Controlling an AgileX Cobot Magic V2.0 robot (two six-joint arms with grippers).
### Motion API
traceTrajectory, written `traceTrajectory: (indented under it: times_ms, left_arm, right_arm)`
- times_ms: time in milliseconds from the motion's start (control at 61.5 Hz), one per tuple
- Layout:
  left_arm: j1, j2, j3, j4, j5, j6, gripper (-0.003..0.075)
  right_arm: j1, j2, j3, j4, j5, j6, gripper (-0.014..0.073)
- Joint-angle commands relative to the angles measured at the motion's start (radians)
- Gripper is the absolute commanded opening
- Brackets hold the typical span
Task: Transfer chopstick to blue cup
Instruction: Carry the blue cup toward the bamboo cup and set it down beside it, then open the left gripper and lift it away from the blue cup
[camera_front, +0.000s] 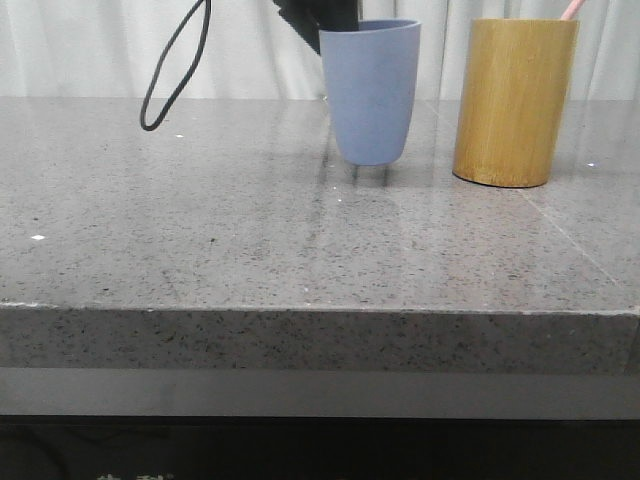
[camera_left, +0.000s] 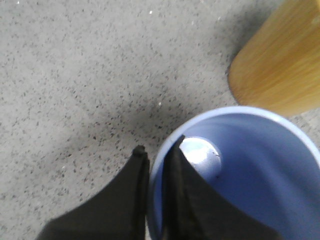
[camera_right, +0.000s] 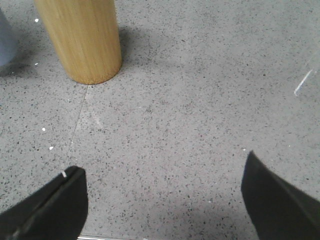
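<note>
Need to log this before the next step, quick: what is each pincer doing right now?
Left pincer: shut on the rim of the blue cup, one finger inside, one outside.
Right pincer: open, holding nothing, above the table.

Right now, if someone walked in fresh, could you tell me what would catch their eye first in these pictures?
Most striking is the blue cup at the back middle of the grey stone table, with the left gripper pinching its rim, one finger inside and one outside. Just to its right stands the taller bamboo holder, a pink chopstick tip poking out of its top. The right gripper hangs open over bare tabletop near the holder.
</note>
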Motion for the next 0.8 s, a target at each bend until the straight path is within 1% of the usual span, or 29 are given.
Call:
traceTrajectory:
  times_ms: [0, 276, 406, 634, 699, 780]
  left_arm:
    - [-0.008, -0.055, -0.038, 0.033, -0.019, -0.011, -0.0019]
    - [-0.006, -0.051, -0.038, 0.042, -0.015, -0.011, -0.0019]
    - [-0.006, -0.039, -0.038, 0.038, 0.013, -0.011, -0.0019]
    - [-0.006, -0.035, -0.038, 0.033, 0.006, -0.011, -0.0013]
    - [-0.006, -0.035, -0.038, 0.032, 0.008, -0.011, 0.0023]
    - [-0.006, -0.035, -0.038, 0.022, 0.008, -0.011, 0.0128]
  right_arm:
    - [-0.003, 0.002, -0.032, 0.005, -0.073, -0.012, 0.0632]
    - [-0.003, 0.002, -0.032, 0.005, -0.071, -0.012, 0.0632]
    - [-0.003, 0.002, -0.032, 0.006, -0.07, -0.012, 0.0632]
    - [-0.003, 0.002, -0.032, 0.006, -0.065, -0.012, 0.0632]
    - [-0.003, 0.002, -0.032, 0.006, -0.063, -0.012, 0.0632]
    - [-0.003, 0.002, -0.032, 0.007, -0.063, -0.012, 0.0632]
